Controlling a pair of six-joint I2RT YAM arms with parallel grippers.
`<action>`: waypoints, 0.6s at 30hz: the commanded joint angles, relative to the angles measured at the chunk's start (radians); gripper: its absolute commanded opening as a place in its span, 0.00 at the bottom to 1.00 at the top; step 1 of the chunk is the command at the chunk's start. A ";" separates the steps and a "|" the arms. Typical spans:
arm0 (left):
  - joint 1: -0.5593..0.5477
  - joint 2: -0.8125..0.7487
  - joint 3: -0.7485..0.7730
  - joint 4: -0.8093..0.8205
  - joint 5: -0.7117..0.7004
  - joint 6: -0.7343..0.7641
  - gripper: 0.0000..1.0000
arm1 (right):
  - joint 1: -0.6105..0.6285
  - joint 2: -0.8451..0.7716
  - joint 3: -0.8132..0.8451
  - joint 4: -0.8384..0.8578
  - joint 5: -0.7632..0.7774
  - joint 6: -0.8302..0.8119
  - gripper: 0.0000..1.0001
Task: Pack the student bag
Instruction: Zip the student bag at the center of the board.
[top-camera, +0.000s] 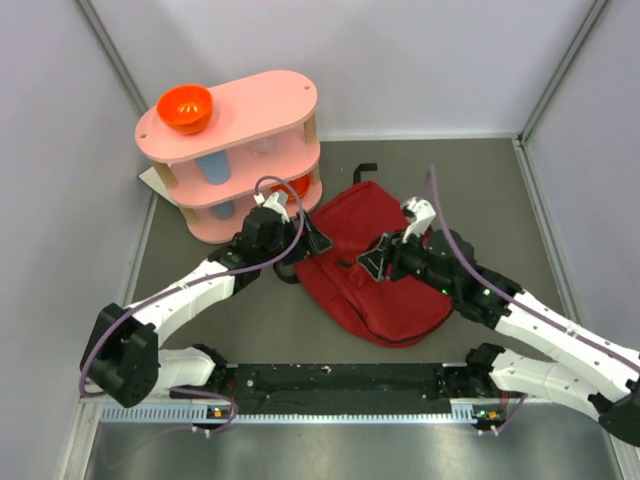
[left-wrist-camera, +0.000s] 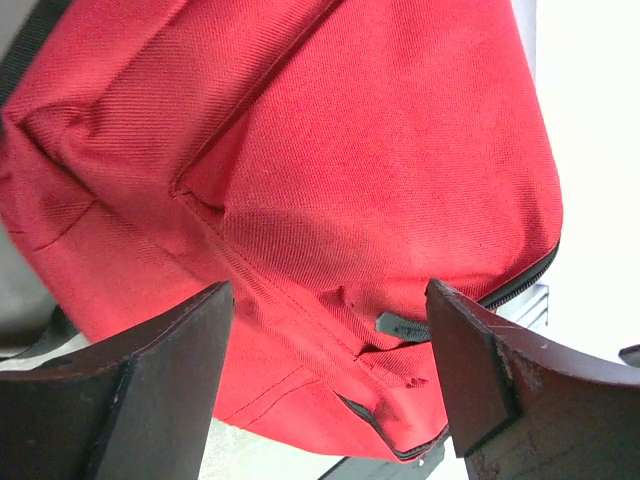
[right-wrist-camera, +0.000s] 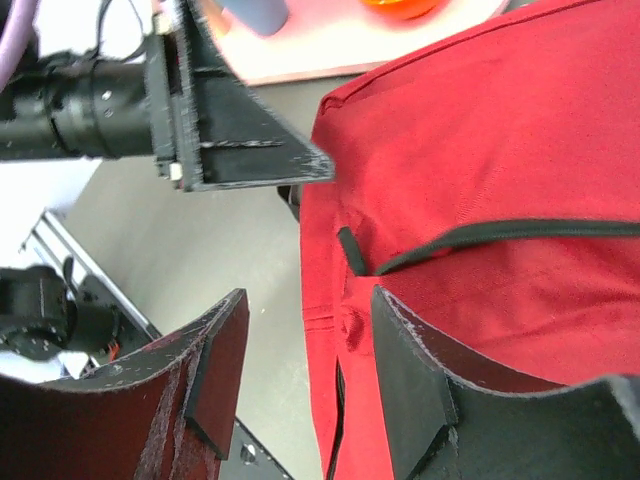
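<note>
The red bag lies on the tabletop between the arms, near a pink shelf. The left fingers are spread at its edge; the right fingers, also spread, pinch nothing.

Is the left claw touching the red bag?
Cannot tell. In the left wrist view the open left gripper frames the bag, but no contact or gap shows plainly.

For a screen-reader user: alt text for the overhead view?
A dark red student bag lies on the table, left claw at its left edge, right claw over its middle. Behind stands a pink shelf topped by an orange bowl.
</note>
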 joint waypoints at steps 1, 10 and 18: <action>0.005 0.061 0.013 0.112 0.091 -0.045 0.80 | 0.062 0.114 0.109 0.011 -0.039 -0.137 0.51; 0.024 0.120 -0.007 0.124 0.054 -0.044 0.64 | 0.082 0.324 0.207 0.010 -0.016 -0.267 0.47; 0.047 0.132 -0.010 0.130 0.069 -0.021 0.38 | 0.082 0.485 0.281 -0.018 -0.059 -0.333 0.42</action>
